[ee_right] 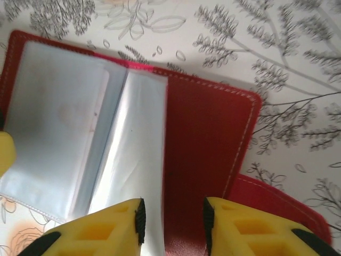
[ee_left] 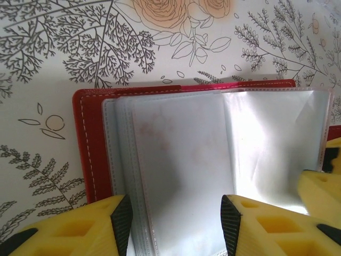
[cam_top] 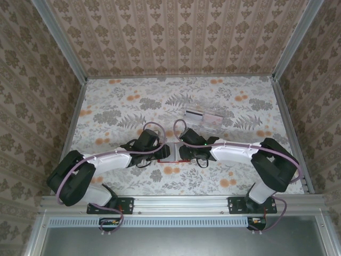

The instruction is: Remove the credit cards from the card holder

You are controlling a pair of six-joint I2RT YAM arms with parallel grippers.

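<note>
While wrist views frame the card holder (ee_left: 88, 144), overhead catches credit cards (cam_top: 193, 114).

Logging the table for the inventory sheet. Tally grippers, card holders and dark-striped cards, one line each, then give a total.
Grippers: 2 (left gripper, right gripper)
Holder: 1
Striped card: 1
Total: 4
Pale pieces beside that card: too small to count, left out of the total.
</note>
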